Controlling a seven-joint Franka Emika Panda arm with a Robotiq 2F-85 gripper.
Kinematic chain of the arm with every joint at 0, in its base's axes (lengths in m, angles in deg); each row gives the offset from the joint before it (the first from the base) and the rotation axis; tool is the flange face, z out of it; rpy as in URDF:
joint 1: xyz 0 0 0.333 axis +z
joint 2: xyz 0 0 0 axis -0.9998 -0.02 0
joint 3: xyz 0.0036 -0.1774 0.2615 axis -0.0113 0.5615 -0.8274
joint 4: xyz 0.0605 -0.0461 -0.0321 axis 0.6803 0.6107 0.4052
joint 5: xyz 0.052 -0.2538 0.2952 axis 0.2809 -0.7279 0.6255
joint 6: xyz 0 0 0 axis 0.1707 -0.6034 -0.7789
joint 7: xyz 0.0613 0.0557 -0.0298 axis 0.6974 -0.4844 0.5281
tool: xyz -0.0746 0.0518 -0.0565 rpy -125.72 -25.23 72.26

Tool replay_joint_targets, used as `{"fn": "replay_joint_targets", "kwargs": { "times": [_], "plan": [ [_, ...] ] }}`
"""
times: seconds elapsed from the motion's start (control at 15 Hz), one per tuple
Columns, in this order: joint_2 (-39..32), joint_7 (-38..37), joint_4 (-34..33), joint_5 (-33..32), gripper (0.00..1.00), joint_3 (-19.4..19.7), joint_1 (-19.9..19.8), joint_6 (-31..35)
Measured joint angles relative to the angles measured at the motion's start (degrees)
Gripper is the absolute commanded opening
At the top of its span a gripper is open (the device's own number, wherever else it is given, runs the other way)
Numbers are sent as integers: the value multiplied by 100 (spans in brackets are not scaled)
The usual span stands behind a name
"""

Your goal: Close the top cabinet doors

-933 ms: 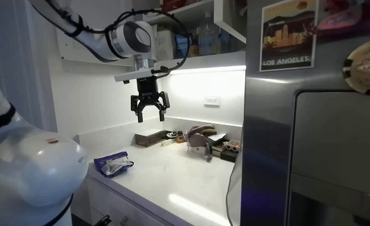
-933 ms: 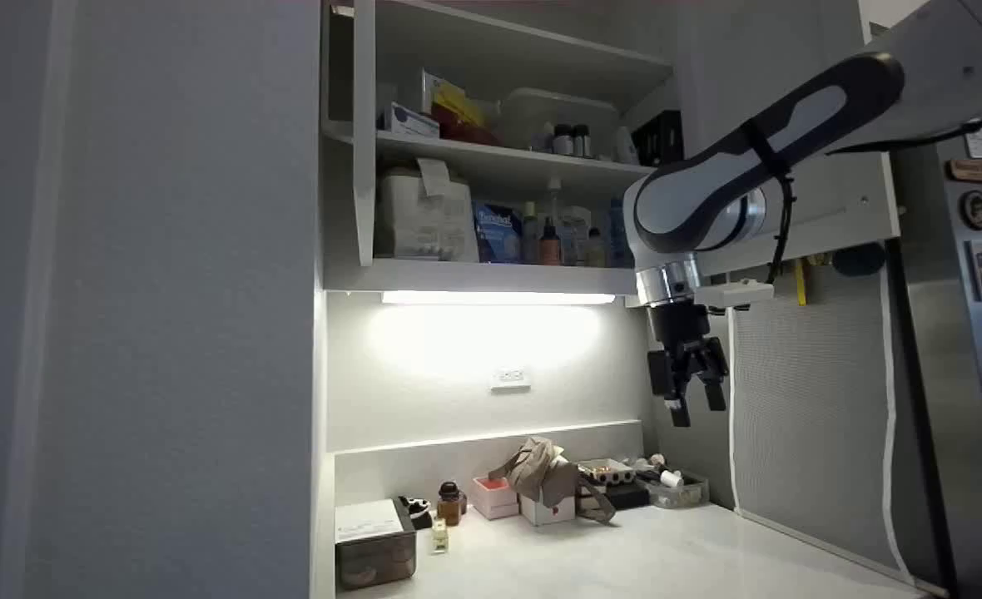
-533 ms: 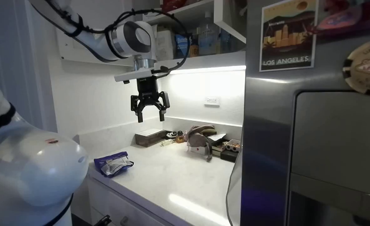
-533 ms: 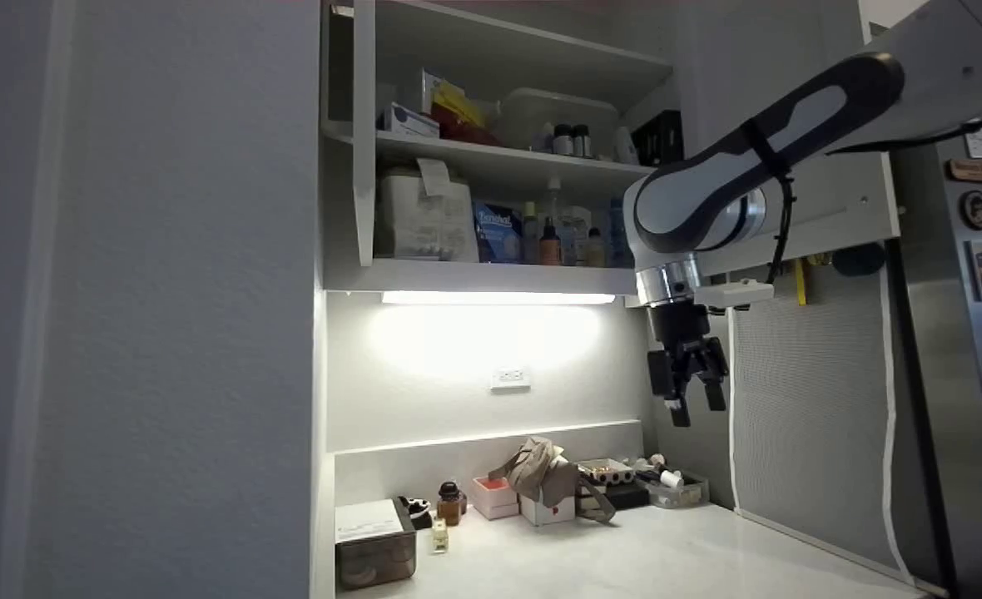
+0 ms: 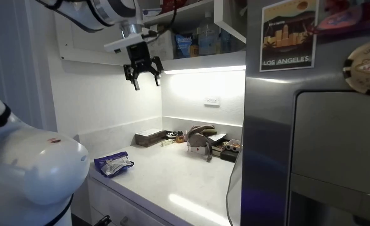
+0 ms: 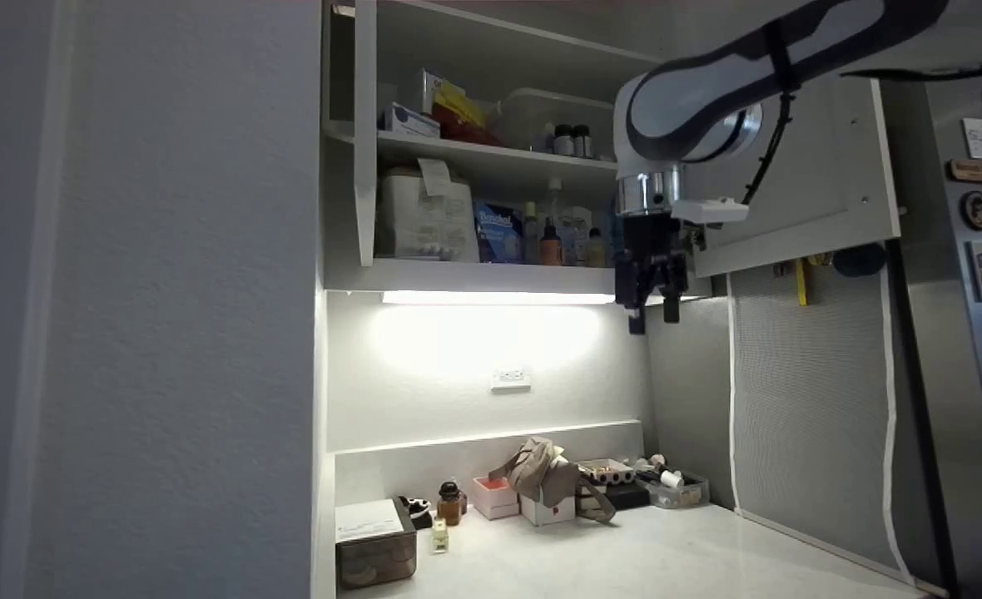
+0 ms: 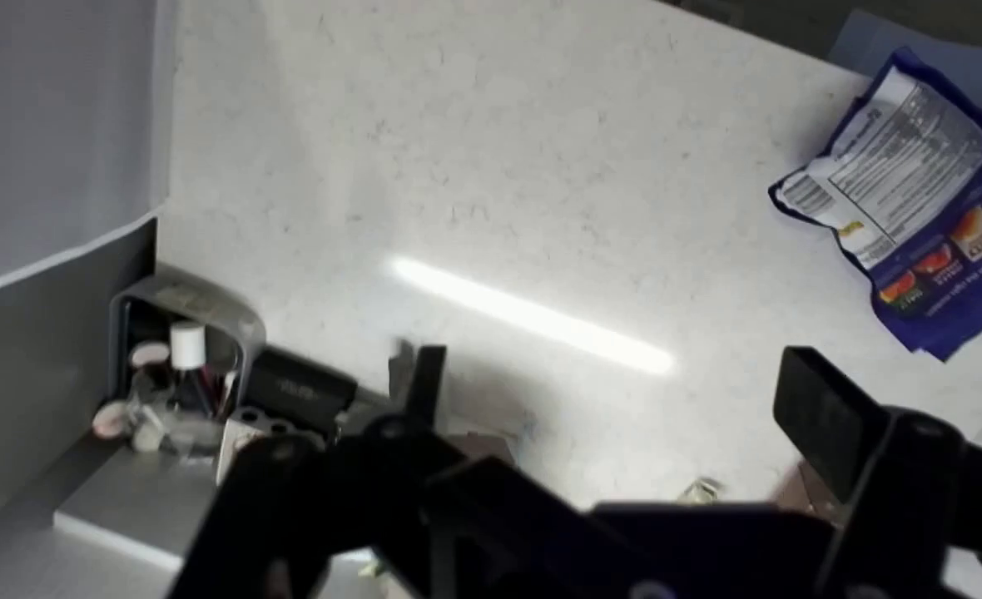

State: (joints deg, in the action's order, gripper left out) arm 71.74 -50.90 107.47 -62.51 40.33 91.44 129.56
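The top cabinet doors are both open. The left white door shows nearly edge-on in an exterior view (image 6: 364,141) and as a panel against the wall in an exterior view (image 5: 91,42). The right white door (image 6: 807,166) is swung out, its inner face partly behind the arm; its lower edge also shows in an exterior view (image 5: 230,18). The bar handles are hidden. My gripper (image 6: 654,314) points down, open and empty, in front of the cabinet's lower right part, apart from both doors. It also shows in an exterior view (image 5: 147,83) and the wrist view (image 7: 616,374).
The cabinet shelves (image 6: 508,150) hold boxes and bottles. Below, the white counter (image 5: 172,175) bears a purple bag (image 5: 113,164), a dark box (image 5: 150,138) and a brown cloth bag (image 5: 200,138). A steel fridge (image 5: 269,125) stands right. A mesh panel (image 6: 807,391) hangs beside the counter.
My gripper has risen toward the cabinet's bottom edge, shifted slightly left in both exterior views, and tilted a little. It stays open. The doors have not moved.
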Motion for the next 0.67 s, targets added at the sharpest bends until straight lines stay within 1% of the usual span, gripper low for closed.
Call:
{"fn": "replay_joint_targets", "kwargs": {
  "times": [0.27,0.53,0.67],
  "plan": [
    [317,-1,-826,-239,100,-337,153,-399],
    [512,0,-1360,-585,100,-521,235,-430],
    [589,9,-1607,-631,100,-570,305,-388]
  ]
}}
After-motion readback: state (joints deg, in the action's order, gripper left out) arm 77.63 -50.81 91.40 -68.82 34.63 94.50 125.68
